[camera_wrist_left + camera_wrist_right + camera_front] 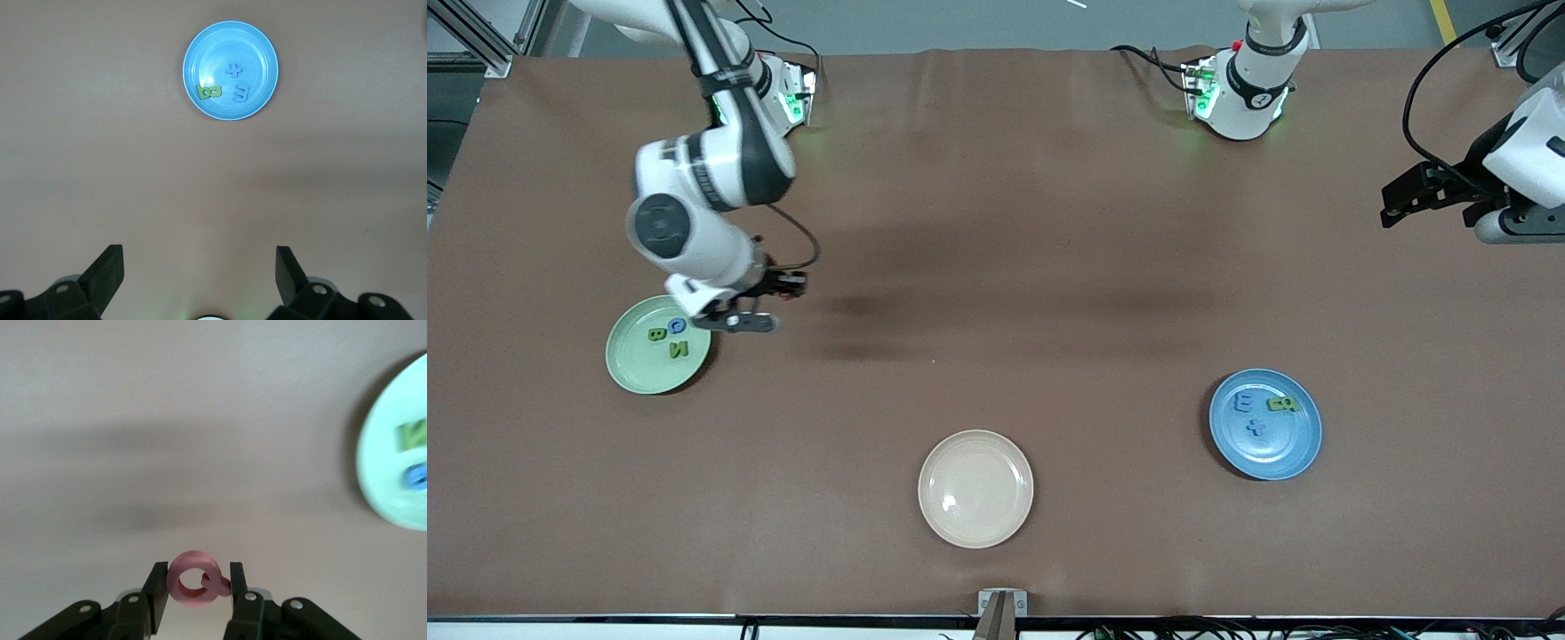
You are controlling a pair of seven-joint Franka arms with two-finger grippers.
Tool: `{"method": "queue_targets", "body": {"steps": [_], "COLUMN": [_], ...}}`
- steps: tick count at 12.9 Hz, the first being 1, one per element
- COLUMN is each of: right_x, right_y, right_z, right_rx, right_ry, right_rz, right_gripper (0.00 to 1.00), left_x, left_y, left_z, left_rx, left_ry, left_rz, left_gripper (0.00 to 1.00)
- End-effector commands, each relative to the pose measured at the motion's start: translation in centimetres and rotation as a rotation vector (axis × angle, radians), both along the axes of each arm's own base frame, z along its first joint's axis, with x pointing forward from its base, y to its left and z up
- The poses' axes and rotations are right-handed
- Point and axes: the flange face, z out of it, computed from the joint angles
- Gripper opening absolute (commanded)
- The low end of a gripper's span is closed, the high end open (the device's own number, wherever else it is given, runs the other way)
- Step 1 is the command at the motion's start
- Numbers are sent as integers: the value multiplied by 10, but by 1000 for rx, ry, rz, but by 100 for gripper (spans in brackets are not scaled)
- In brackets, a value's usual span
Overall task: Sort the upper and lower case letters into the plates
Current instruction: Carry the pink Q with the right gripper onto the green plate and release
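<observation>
The pale mint green plate lies toward the right arm's end of the table and holds a blue letter and two green letters. It also shows in the right wrist view. My right gripper hangs over bare table just beside that plate, shut on a pink letter Q. The blue plate lies toward the left arm's end with two blue letters and two green letters. It also shows in the left wrist view. My left gripper waits open and empty, high over the table's end.
An empty cream-beige plate lies between the two plates, nearer to the front camera. Brown cloth covers the table.
</observation>
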Motion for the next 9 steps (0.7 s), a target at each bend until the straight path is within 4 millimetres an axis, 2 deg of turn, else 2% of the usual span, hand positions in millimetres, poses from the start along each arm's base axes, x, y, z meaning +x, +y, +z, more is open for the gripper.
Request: {"method": "queue_targets", "body": {"steps": [1,2,3,4,5,7,9], "right_x": [11,15,19,23,25,27,24], "right_y": [-81,-109,-137,-161,-177,-189,-189], "right_z": [-2,-2,-11,-24,-39,-64,-81], "right_rx": [19,27,21,8,-5,-15,35], "right_ry": [-6,-35,-54,-69,-80,-87,-79], "right_rz": [123,163,197,232,254,257,252], "right_gripper": [24,24,24,24,24,24,24], "left_x": [-1,-1,-1,-1,-1,-1,-1], "left_y": [-3,-3,-3,-3,-3,-2,-2], "left_z": [2,2,2,2,2,2,2], "left_rx": [-16,-16,-16,-16,-16,-16,-16], "left_ry": [-5,-5,-5,-6,-6,-6,-6], "left_rz": [0,0,0,0,0,2,2], "left_gripper": [100,100,100,100,100,100,100]}}
